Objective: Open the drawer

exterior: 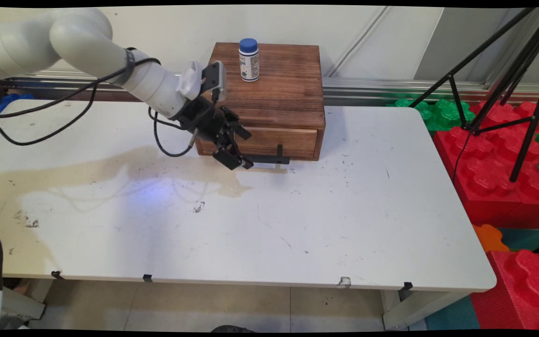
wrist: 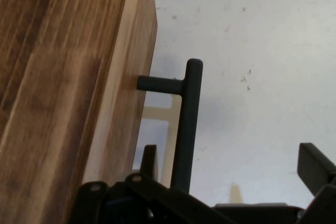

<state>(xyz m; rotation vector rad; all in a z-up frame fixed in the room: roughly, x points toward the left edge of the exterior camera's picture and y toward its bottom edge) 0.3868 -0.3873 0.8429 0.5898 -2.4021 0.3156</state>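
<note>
white table (exterior: 297, 224), stained | gripper (exterior: 235, 158) spread around drawer handle (wrist: 186, 124) | foam blocks (exterior: 498, 159) right

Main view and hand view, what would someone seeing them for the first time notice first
A dark wooden drawer box stands at the white table's far edge, with a small white bottle with a blue cap upright on top. The black two-finger end effector is at the drawer front's long black bar handle; in the hand view its fingers stand open on either side of that handle.
</note>
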